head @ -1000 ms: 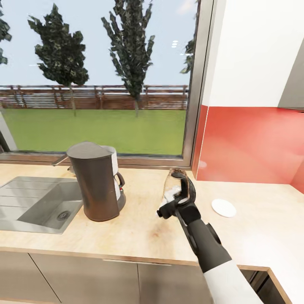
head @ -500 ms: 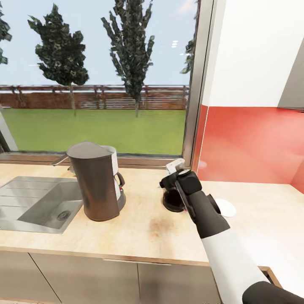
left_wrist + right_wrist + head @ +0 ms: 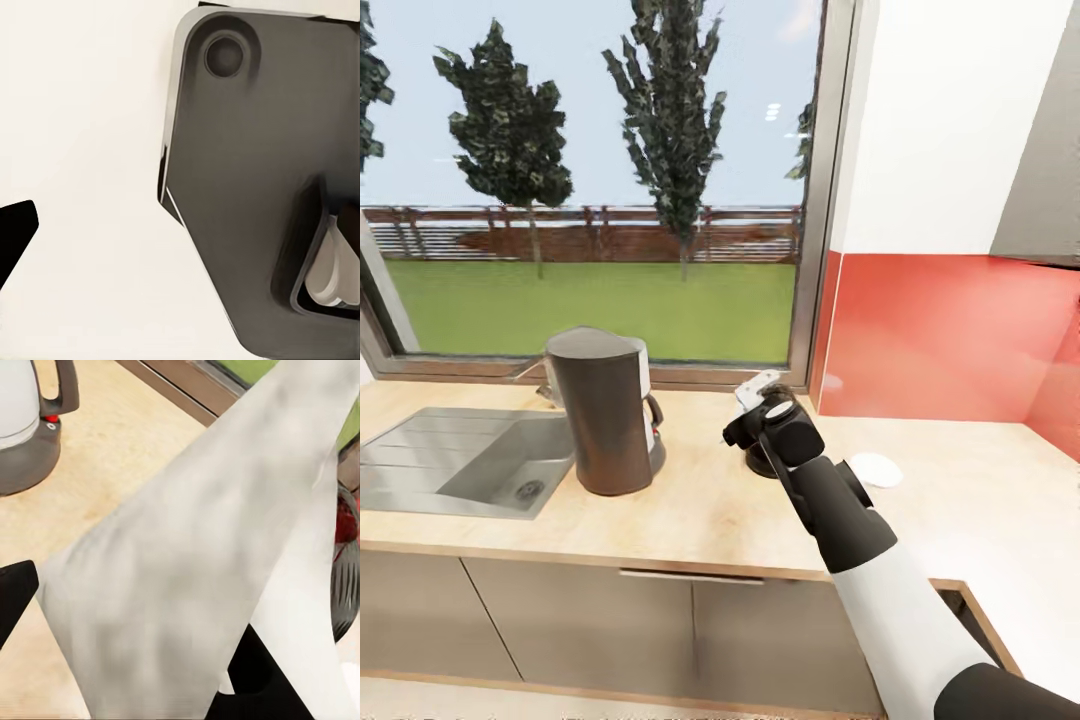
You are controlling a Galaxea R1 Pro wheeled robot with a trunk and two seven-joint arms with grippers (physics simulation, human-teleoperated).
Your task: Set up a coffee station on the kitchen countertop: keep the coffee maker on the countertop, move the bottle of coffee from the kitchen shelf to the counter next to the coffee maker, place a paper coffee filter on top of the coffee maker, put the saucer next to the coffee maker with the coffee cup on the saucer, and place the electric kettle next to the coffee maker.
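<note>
The coffee maker (image 3: 605,410) (image 3: 26,457) stands on the kitchen countertop (image 3: 690,510) beside the sink. My right gripper (image 3: 750,412) hovers to its right, shut on a white paper coffee filter (image 3: 756,389), which spreads wide across the right wrist view (image 3: 187,570). Directly behind the gripper stands the electric kettle, of which I see the dark base (image 3: 758,466) and a dark part with red (image 3: 346,547). The white saucer (image 3: 876,470) lies flat further right. The bottle of coffee and the coffee cup are out of view. One black left fingertip (image 3: 15,232) shows against a pale surface.
A steel sink (image 3: 470,465) is set into the worktop left of the coffee maker. A large window runs behind, with a red backsplash (image 3: 940,340) to its right. The counter turns a corner at the far right. My own dark grey body part (image 3: 247,187) is close to the left wrist.
The right gripper rose from counter height in front of the kettle, carrying the white filter and uncovering the kettle's base. The head camera then shifted, so the whole scene sits differently.
</note>
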